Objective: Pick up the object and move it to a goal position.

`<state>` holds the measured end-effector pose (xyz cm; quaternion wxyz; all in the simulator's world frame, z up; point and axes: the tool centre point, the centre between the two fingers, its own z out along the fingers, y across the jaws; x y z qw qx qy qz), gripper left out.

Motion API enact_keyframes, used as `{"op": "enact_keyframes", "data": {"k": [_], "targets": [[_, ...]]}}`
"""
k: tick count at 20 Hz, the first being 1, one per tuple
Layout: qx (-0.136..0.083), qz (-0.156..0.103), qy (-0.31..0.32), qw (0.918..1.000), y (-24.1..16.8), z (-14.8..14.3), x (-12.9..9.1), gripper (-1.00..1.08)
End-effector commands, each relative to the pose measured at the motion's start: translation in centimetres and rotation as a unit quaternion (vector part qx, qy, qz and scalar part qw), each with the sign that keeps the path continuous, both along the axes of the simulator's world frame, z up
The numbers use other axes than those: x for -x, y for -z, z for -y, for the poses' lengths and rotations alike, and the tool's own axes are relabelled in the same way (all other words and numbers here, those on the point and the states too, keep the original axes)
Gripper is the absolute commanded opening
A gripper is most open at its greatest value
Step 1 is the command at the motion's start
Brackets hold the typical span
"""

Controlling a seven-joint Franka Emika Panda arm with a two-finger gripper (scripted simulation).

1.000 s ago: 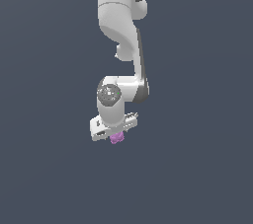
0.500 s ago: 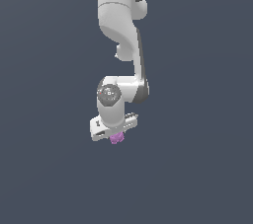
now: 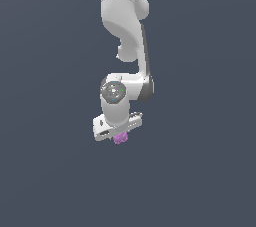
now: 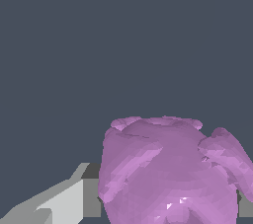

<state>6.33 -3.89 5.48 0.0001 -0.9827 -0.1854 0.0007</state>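
Note:
The object (image 3: 119, 138) is a small purple-pink knobbly blob that peeks out just below the white hand of the arm in the exterior view. My gripper (image 3: 119, 136) points down and is shut on it. In the wrist view the object (image 4: 168, 173) fills the near field as a lumpy purple mass. One grey-white finger (image 4: 74, 198) presses against its side, and a sliver of the other finger (image 4: 245, 207) shows on the opposite side. The fingertips themselves are hidden by the hand in the exterior view.
The white arm (image 3: 125, 31) reaches down from the upper edge of the exterior view. Around it there is only a plain dark grey-blue background (image 3: 45, 121), with no other object or edge in sight.

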Motion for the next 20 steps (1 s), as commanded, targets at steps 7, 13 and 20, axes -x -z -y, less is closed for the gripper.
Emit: {"op": "enact_keyframes", "data": {"k": [7,13,20], "targets": [[0.0,0.001,-0.001,1.0,-5.9,-4.1,0.5,-1.0],[0.001,0.001,-0.001,1.0,-11.8,-8.2,1.0,-1.0],[0.001,0.001,-0.001,1.0,-18.1,-12.5,1.4,-1.0]]}}
